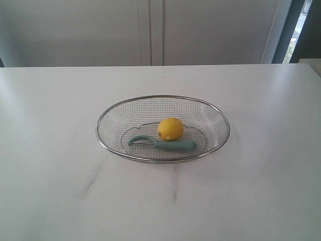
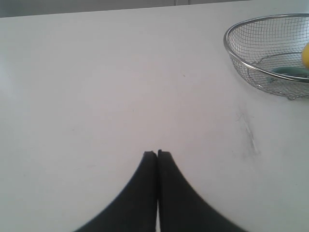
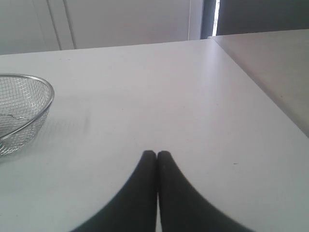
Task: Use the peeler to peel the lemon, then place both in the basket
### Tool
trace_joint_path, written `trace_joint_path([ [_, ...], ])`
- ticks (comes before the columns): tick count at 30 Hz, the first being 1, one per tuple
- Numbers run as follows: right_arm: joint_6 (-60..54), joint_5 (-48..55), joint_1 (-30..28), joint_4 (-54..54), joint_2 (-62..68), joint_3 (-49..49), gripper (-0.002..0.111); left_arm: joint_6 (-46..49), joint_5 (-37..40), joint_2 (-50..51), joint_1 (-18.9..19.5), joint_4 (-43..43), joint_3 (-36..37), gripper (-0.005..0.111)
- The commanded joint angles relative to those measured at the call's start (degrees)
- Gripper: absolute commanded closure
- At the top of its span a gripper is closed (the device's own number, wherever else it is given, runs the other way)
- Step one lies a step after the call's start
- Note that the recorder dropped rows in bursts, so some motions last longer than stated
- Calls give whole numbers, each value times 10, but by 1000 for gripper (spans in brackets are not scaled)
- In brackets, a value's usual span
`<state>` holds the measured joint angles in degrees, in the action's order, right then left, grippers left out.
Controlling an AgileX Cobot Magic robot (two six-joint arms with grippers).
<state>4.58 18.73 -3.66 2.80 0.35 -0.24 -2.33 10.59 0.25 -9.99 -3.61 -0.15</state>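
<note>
The silver wire-mesh basket [image 1: 105, 143] stands in the middle of the white table. Inside it lies the yellow lemon [image 1: 170, 129], and right in front of the lemon lies the teal peeler [image 1: 170, 145], hooked head to the left. Neither arm shows in the exterior view. In the left wrist view my left gripper [image 2: 157, 153] is shut and empty over bare table, well apart from the basket [image 2: 241, 62], where an edge of the lemon [image 2: 306, 55] and a bit of the peeler [image 2: 289, 71] show. My right gripper [image 3: 157, 153] is shut and empty too, away from the basket [image 3: 46, 104].
The white table [image 1: 50, 175] carries faint grey marks in front of the basket. Its right edge [image 3: 256, 92] runs close by my right gripper, with another surface beyond. Pale cabinet doors [image 1: 150, 30] stand behind the table.
</note>
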Motion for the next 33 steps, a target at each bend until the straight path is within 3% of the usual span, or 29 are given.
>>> trace_joint_path([
  [1,3,-13,5,4,-3,2,108,2,-3,-3,2,-3,1,107],
  [9,3,-9,86,3,-3,2,108,2,-3,-3,2,-3,1,107],
  [33,3,-8,86,2,-3,2,108,2,-3,-3,2,-3,1,107],
])
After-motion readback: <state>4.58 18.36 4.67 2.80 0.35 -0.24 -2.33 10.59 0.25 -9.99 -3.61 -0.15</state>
